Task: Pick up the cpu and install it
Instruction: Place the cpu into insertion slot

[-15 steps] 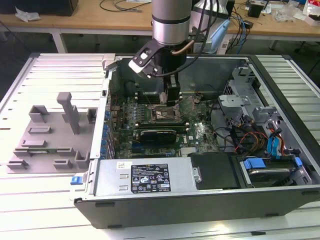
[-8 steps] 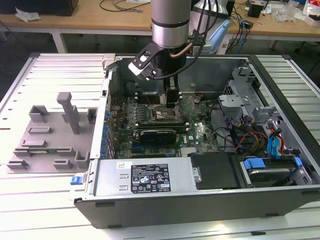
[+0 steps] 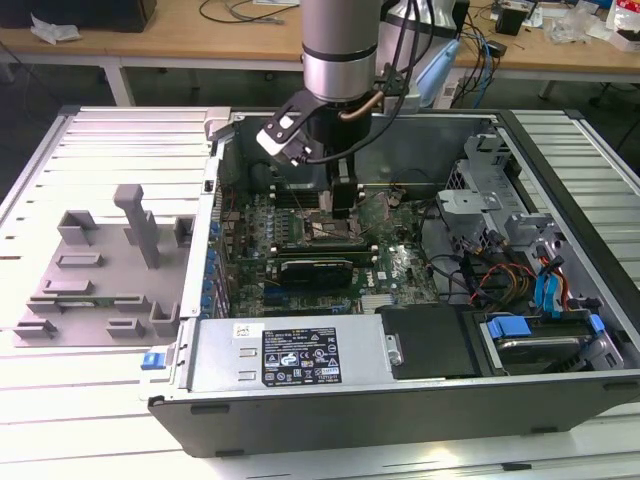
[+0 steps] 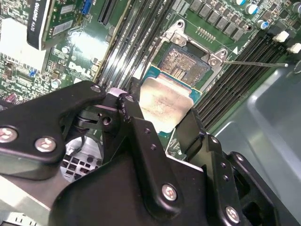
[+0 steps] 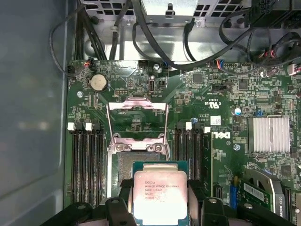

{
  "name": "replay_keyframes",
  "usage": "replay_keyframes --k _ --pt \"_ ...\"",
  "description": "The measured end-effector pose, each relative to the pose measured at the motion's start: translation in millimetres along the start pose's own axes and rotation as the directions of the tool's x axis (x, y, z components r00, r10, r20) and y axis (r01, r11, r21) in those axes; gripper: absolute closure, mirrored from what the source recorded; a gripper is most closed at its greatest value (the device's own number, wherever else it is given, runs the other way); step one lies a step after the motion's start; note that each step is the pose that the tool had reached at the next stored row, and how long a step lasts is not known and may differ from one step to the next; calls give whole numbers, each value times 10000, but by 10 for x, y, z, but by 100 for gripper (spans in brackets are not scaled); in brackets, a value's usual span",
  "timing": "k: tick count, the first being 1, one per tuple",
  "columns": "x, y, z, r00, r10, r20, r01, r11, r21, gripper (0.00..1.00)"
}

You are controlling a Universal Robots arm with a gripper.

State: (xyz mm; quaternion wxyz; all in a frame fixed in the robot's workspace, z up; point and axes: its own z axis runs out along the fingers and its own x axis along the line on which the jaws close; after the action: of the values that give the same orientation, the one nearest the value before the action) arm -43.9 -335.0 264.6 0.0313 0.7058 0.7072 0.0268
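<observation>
Standing over a slatted white table (image 3: 60, 430) and reaching down into the open computer case (image 3: 400, 400) lying on it, by way of the silver-and-black arm (image 3: 338, 50). Well clear of a grey moulded tray (image 3: 100, 270), which lies outside the case, far off to the gripper's side on the exterior view's left. Hanging low over the green motherboard (image 3: 400, 265) on the case floor, just beside a long dark expansion card (image 3: 315, 268). Clenched, at the gripper (image 3: 343, 205), with one black finger (image 4: 141, 127) pressed against each of two opposite edges of the load. Flanked on both sides by banks of black memory slots (image 5: 87, 160), with a silver finned heatsink (image 5: 269, 134) farther out to one side. Poised right at the open socket (image 5: 128, 165), with its metal frame (image 5: 137, 120) swung up beyond the fingertips. Grasping the cpu (image 5: 161, 195) level, silvery top facing the wrist, covering the socket's near part and leaving the contact field bare beyond. Cannot tell whether touching the socket yet. Past the socket's corner, away from the gripper, a thin lever (image 4: 254, 63). Farther beyond, a coin cell (image 5: 99, 83).
</observation>
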Motion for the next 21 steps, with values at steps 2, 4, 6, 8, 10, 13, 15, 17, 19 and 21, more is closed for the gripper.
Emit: replay_keyframes --k 2,4,6,8,10,13,15,17,19,21 --pt "0 -8 37 10000 -1 0 1 10000 -7 45" --pt "0 -26 80 10000 -1 0 1 10000 -54 45" --pt "14 -31 108 10000 -78 12 78 9999 -86 45" --pt "28 -33 123 9998 -195 12 196 9998 -92 45" --pt "72 -37 167 9997 -248 7 248 9996 -94 45" --pt "81 -44 249 9997 -248 7 248 9996 -93 45" --pt "81 -45 253 9997 -248 9 248 9996 -92 45" --pt "81 -45 254 9997 -248 8 248 9996 -92 45" --pt "82 -45 265 9997 -248 1 248 9996 -95 45" --pt "82 -47 283 9997 -248 5 248 9996 -93 45"
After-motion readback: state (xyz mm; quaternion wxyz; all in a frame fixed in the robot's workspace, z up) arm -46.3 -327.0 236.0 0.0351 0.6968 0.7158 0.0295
